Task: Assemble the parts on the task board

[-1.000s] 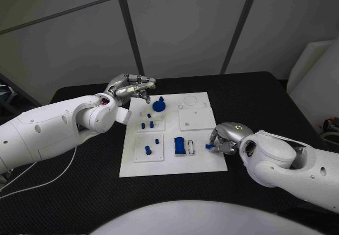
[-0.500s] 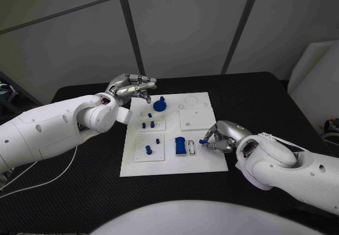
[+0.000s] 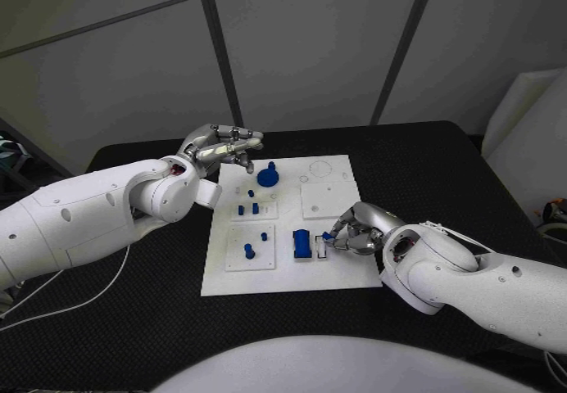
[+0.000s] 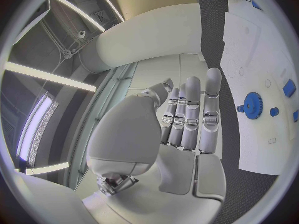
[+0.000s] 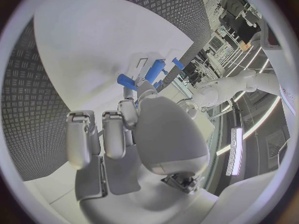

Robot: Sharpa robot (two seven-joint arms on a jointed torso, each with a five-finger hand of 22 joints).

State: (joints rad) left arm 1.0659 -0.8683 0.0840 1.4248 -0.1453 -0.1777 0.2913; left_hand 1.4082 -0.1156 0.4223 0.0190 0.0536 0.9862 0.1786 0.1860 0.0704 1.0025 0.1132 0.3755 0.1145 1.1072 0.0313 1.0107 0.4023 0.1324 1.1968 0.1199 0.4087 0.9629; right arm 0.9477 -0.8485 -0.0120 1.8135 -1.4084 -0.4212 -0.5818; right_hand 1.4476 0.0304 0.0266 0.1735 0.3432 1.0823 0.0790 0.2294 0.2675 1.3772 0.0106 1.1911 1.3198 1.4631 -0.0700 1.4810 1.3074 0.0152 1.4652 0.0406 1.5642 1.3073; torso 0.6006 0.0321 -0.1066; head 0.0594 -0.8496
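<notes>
Table (image 3: 437, 155): black, and my task board (image 3: 337, 274) lies flat in its middle so both my arms can reach it.
Task board: white plate with raised square pads; most blue parts already stand on it.
My left hand (image 3: 222, 146): hovers off the board's far-left corner, fingers apart and holding nothing, out of the working hand's way, I judge.
My right hand (image 3: 355, 232): low over the board's near-right area, fingers curled around a small blue part (image 3: 328, 237), carrying it toward a seat.
Gear (image 3: 267, 175): blue, toothed, stands near the board's far edge, just beside my left hand.
Block (image 3: 302, 243): blue, lying flat beside a small white slot (image 3: 319, 247), the likely seat.
</notes>
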